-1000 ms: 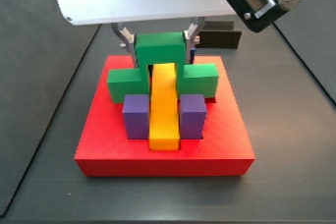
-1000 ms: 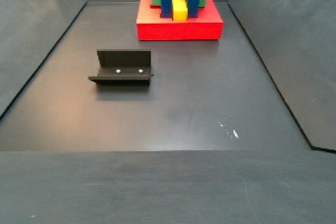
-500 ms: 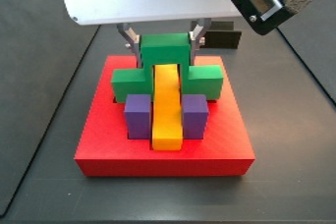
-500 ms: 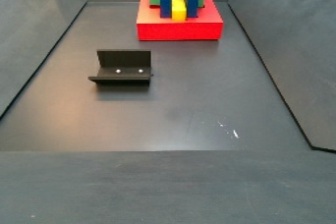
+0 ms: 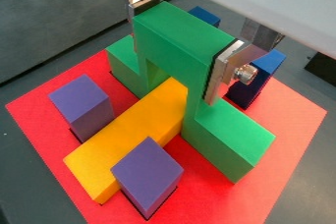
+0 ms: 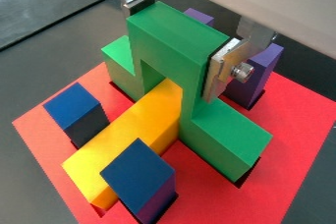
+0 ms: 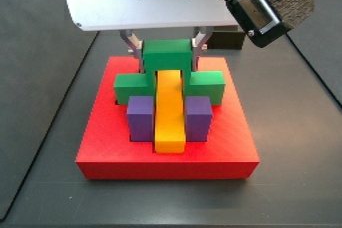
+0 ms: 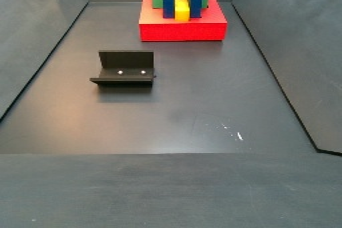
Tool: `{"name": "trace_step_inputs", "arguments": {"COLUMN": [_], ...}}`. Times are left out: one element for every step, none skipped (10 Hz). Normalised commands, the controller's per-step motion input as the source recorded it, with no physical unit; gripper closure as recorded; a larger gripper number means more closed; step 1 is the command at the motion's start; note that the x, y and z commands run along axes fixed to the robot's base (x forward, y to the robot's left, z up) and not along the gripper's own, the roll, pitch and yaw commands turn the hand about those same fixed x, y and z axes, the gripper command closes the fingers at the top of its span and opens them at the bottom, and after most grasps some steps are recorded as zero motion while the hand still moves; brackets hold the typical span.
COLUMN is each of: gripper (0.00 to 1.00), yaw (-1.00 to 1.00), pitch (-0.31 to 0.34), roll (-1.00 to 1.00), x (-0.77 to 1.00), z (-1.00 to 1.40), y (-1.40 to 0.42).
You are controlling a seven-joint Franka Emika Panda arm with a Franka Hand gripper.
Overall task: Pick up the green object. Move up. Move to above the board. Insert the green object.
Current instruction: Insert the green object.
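In a side view, the dark L-shaped fixture (image 8: 124,69) stands on the dark floor at the left, well apart from the large flat red square board (image 8: 183,27) at the far end. On the board, purple-blue blocks (image 7: 139,119) flank a long yellow bar (image 7: 167,110) on both sides. The bright green arch-shaped object (image 7: 167,72) sits across the board's middle, straddling the bar's middle, its lower legs down at board level. The gripper (image 7: 167,44) is directly above the board, its silver fingers (image 5: 233,69) pressed against the sides of the green object's taller middle block, holding it.
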Motion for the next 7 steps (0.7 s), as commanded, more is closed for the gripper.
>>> {"name": "trace_step_inputs", "arguments": {"gripper": [1.00,1.00,1.00,1.00,1.00,1.00,1.00], "yaw": [-0.03,-0.01,0.00,0.00,-0.07,-0.11,0.00], "pitch": [0.000,0.000,0.000,0.000,0.000,-0.034,-0.007], "roll": [0.06,0.04,0.02,0.00,0.00,-0.01,0.00], "x": [0.00,0.00,0.00,0.00,-0.18,-0.34,-0.18], "z": [-0.17,-0.18,-0.19,-0.16,-0.10,-0.05,-0.04], "y": [0.06,0.05,0.13,0.16,0.15,0.13,-0.01]}}
